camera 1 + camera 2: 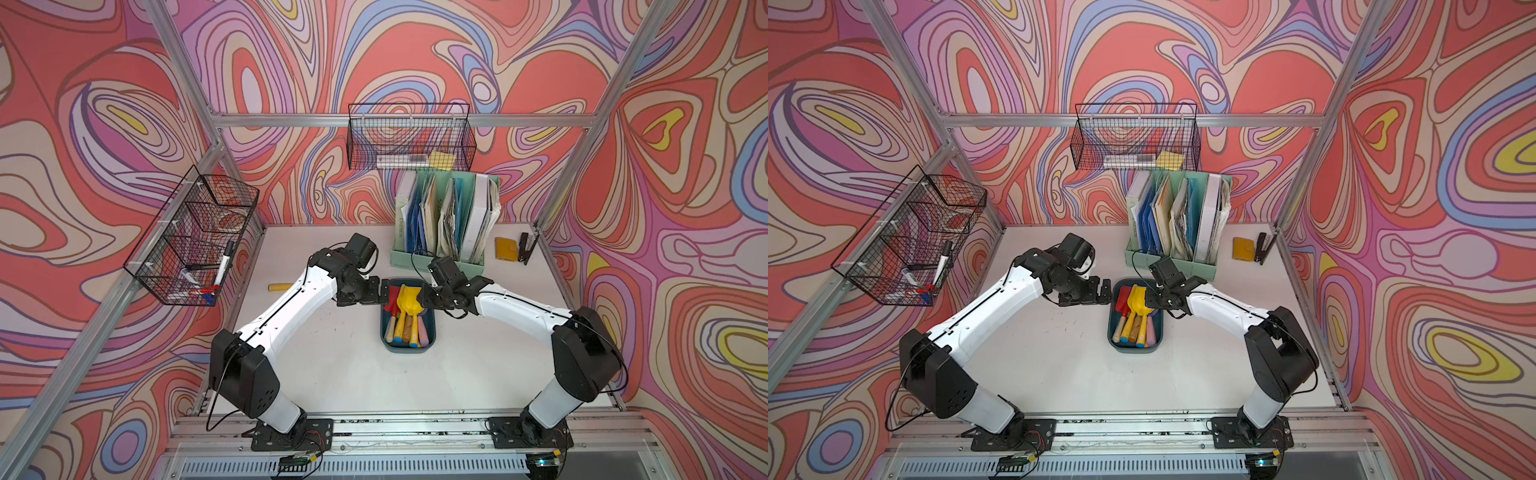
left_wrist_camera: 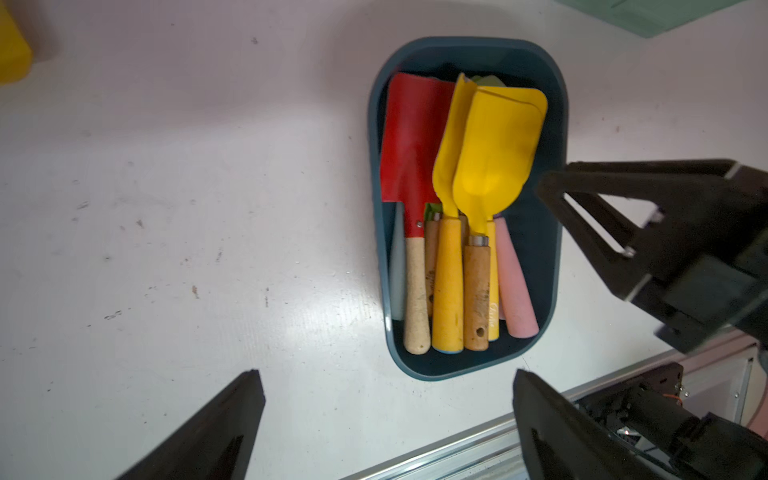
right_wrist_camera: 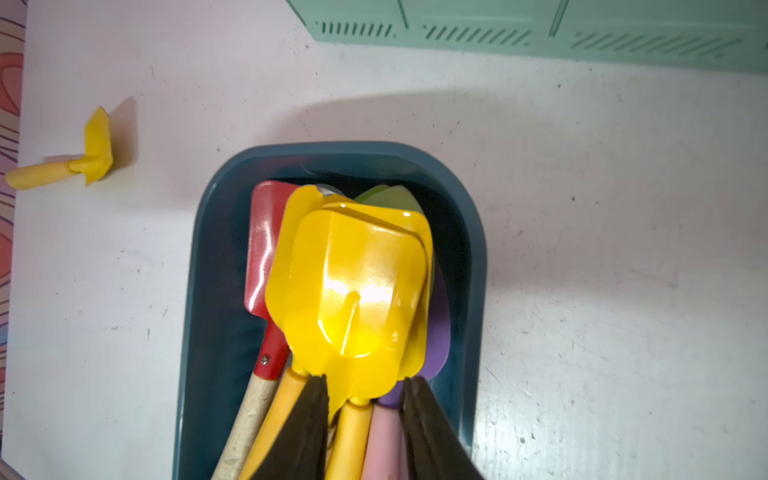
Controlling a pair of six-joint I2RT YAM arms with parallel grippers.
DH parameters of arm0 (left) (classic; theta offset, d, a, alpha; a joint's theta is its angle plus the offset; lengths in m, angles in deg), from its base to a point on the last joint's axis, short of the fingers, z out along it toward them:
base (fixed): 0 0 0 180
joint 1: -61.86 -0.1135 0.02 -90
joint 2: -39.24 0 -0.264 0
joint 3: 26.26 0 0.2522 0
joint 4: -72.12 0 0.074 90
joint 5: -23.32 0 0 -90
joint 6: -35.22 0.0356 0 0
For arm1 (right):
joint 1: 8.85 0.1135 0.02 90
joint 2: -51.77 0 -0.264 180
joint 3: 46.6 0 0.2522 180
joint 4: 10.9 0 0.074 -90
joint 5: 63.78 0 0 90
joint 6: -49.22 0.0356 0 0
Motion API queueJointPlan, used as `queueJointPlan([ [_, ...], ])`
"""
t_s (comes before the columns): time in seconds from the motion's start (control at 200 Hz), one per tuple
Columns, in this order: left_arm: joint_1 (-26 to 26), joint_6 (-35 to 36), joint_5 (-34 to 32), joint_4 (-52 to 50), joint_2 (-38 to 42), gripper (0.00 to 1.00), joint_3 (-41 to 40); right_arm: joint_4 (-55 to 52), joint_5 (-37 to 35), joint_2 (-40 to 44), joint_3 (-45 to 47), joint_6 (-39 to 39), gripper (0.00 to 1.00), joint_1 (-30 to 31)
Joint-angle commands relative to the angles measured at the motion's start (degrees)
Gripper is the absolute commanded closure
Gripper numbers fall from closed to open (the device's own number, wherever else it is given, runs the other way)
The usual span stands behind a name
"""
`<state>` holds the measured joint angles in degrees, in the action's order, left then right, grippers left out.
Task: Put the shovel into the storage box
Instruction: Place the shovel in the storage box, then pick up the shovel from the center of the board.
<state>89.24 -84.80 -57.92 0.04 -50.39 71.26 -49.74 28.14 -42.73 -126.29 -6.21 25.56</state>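
Glossy yellow metal shovel [image 3: 353, 282], wooden-handled, lies atop other shovels [image 2: 415, 137] inside the rounded teal plastic storage box [image 3: 208, 299]. Right gripper [image 3: 365, 380], slightly parted, straddles its blade base without gripping; left gripper [image 2: 386, 374] gapes wide, empty.

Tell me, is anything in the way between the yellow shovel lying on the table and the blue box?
Nothing lies between them: from the shovel to the box there is only bare table. But the box already holds a pile of shovels, and the right gripper hangs over them with its jaws a little apart.
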Motion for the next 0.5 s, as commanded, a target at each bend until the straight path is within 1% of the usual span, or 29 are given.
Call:
queueJointPlan([
  [0.0, -3.5, 0.6, -3.5, -3.9, 0.6, 0.01, 1.8, -1.9, -1.4, 2.2, -1.4, -1.0, 0.68, -0.1],
  [0.27, -12.3, 6.0, -5.4, -6.2, -1.0, 0.01, 3.0, -1.6, -1.0, 3.2, -1.5, -1.4, 0.7, -0.1],
  [0.416, -15.9, 5.4, -5.4, -8.0, -5.0, 0.01, 4.7, -0.2, 0.3, 2.9, -0.9, -2.1, 0.71, -0.1],
  [0.496, -17.0, 4.9, -5.9, -7.8, -6.6, 0.01, 5.0, 0.2, 1.0, 2.7, -0.7, -2.9, 0.72, -0.1],
])
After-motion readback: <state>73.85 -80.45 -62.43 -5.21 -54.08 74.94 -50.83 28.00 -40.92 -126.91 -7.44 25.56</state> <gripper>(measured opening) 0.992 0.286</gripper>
